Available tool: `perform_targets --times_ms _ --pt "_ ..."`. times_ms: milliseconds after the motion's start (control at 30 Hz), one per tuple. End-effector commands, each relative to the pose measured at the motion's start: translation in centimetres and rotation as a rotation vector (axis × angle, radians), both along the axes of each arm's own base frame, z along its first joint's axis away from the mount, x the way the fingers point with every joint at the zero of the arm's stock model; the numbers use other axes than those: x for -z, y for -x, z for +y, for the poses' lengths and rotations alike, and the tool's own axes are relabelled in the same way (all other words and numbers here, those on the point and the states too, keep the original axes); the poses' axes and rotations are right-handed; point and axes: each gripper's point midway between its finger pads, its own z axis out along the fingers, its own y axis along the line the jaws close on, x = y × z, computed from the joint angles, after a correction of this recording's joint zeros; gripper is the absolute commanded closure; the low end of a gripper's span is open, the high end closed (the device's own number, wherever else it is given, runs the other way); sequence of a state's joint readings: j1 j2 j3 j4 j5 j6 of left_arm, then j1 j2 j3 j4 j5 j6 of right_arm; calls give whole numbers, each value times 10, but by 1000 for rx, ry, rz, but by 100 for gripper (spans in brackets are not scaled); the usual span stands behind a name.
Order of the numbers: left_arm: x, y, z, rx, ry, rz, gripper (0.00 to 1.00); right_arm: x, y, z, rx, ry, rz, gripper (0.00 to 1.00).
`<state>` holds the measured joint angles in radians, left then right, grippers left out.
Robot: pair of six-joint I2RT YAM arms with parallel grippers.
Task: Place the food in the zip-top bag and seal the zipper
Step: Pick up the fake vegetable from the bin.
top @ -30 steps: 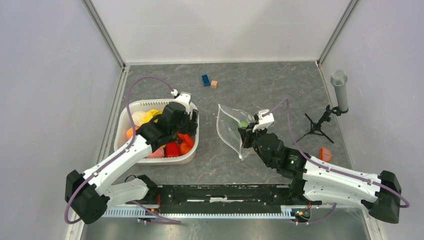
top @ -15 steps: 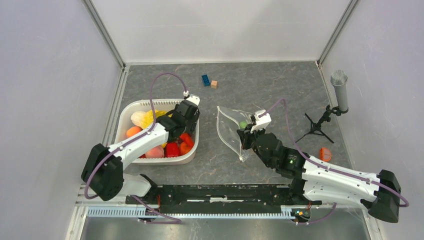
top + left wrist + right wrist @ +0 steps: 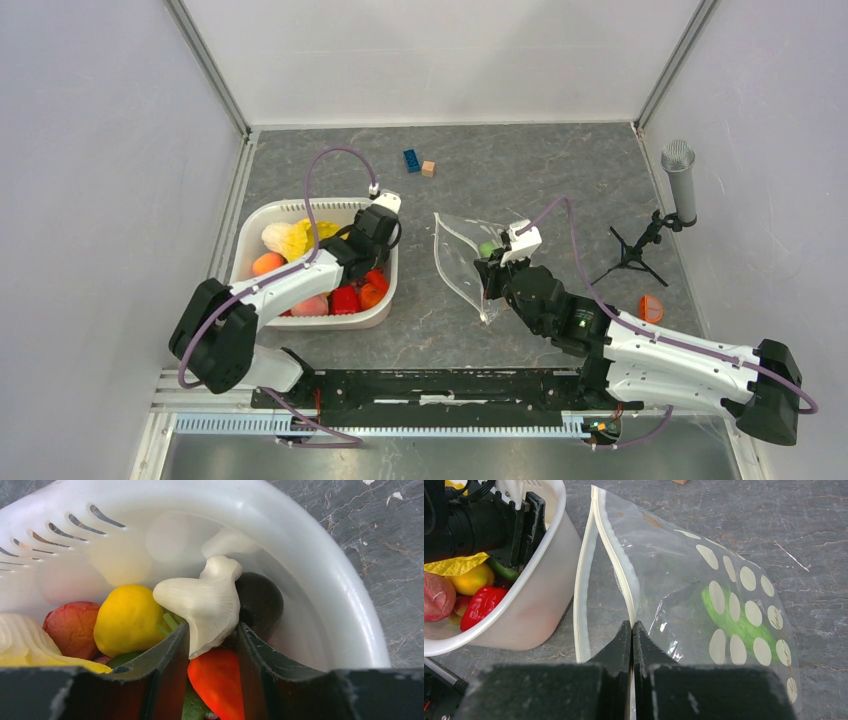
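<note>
The white basket [image 3: 300, 206] holds the food: a peach [image 3: 267, 264], a crinkled yellow piece [image 3: 296, 238] and a red pepper [image 3: 345, 298]. My left gripper [image 3: 370, 258] is down in the basket's right corner. In the left wrist view its fingers [image 3: 212, 627] are closing on a white mushroom-shaped piece [image 3: 202, 600], above an orange-red piece [image 3: 217, 680] and beside a yellow fruit [image 3: 127, 617]. My right gripper [image 3: 488, 272] is shut on the upper zipper strip [image 3: 616, 565] of the dotted zip-top bag [image 3: 684, 580], holding its mouth open toward the basket. A green piece [image 3: 734, 620] lies inside the bag.
A blue brick [image 3: 411, 160] and a small wooden cube [image 3: 428, 168] lie at the back. A microphone on a small tripod [image 3: 680, 180] stands at the right wall. An orange piece [image 3: 651, 307] lies on the table beside my right arm.
My left arm has reached down into the basket's right corner, its fingers now around the white piece. The right gripper and the bag have barely moved.
</note>
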<state>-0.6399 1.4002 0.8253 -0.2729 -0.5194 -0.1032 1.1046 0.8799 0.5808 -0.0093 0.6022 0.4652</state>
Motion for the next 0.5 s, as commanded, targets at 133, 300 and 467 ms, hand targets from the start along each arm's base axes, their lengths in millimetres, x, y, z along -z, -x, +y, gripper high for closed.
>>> perform_targets --times_ms 133,300,467 --pt "-5 -6 -1 -22 32 -45 91 -20 -3 1 7 -42 -28 99" --pt "-33 0 -7 -20 126 -80 94 -20 -3 1 10 -48 -24 99" --pt "-81 13 -10 10 277 -184 95 -18 -4 0 19 -44 -23 99"
